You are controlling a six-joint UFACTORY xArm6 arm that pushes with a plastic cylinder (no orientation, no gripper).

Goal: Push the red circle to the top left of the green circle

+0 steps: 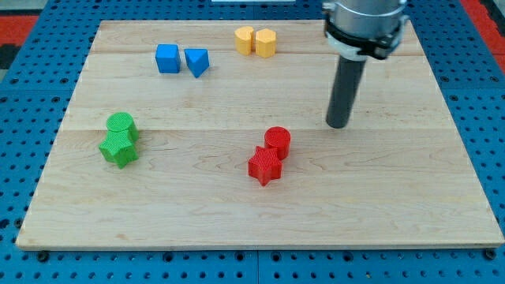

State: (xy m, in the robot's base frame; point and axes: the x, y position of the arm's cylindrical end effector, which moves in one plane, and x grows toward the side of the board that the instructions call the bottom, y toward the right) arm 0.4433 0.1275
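The red circle (278, 141) stands a little right of the board's middle, touching the red star (265, 166) just below and left of it. The green circle (121, 125) sits at the view's left, touching the green star (118, 148) right below it. My tip (338, 124) rests on the board to the right of the red circle and slightly above it, a short gap away, touching no block.
A blue cube (167, 58) and a blue triangular block (196, 61) sit at the upper left. Two yellow blocks (256, 40) sit together at the top centre. The wooden board (237, 221) lies on a blue pegboard surround.
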